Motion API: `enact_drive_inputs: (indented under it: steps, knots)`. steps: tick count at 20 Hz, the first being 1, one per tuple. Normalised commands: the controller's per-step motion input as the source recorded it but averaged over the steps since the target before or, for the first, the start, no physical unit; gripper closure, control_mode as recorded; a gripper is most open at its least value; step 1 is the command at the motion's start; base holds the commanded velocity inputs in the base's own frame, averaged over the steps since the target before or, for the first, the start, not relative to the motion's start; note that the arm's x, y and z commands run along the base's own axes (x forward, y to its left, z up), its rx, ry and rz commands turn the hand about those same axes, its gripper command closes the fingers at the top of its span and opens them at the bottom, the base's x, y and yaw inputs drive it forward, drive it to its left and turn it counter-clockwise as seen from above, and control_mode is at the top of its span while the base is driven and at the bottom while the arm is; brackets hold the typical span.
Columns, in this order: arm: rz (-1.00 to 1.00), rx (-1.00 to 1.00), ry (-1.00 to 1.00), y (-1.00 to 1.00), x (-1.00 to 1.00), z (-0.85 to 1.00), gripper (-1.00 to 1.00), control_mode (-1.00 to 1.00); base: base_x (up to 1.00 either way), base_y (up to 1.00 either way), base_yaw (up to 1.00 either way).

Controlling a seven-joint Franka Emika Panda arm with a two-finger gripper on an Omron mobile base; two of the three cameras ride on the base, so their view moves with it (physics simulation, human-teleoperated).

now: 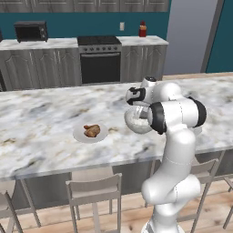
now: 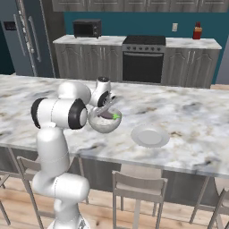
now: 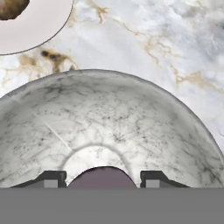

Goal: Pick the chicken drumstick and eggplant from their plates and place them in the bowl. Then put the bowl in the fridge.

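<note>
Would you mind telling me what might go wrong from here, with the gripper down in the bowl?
1. The gripper sits low inside the bowl with the eggplant between its fingers; lifting carelessly may drag the eggplant back out or nudge the bowl.
2. The chicken drumstick lies on its plate close beside the bowl, so the arm's swing toward it could clip the bowl's rim.

Marble counter [image 1: 41, 123], white w/ grey and tan veins, runs across the room. On it: a white plate [image 1: 80, 135] w/ the chicken drumstick [image 1: 92, 130] on top, the bowl [image 2: 104, 124] sitting near mid-counter, and a 2nd white plate [image 2: 150, 136] just beside the bowl, bare.
</note>
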Motion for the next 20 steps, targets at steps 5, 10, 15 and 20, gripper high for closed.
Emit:
enact_drive_inputs:
  steps: [5, 10, 15, 20]
  knots:
    - [0.06, 0.00, 0.00, 0.06, 0.01, -0.18, 1.00, -1.00, 0.00, 0.00, 0.00]
    - [0.03, 0.00, 0.00, 0.00, 0.00, -0.14, 1.00, -1.00, 0.00, 0.00, 0.00]
    - [0.01, 0.00, 0.00, 0.00, 0.00, -0.13, 1.00, -1.00, 0.00, 0.00, 0.00]
    - [0.02, 0.00, 0.00, 0.00, 0.03, -0.09, 1.00, -1.00, 0.00, 0.00, 0.00]
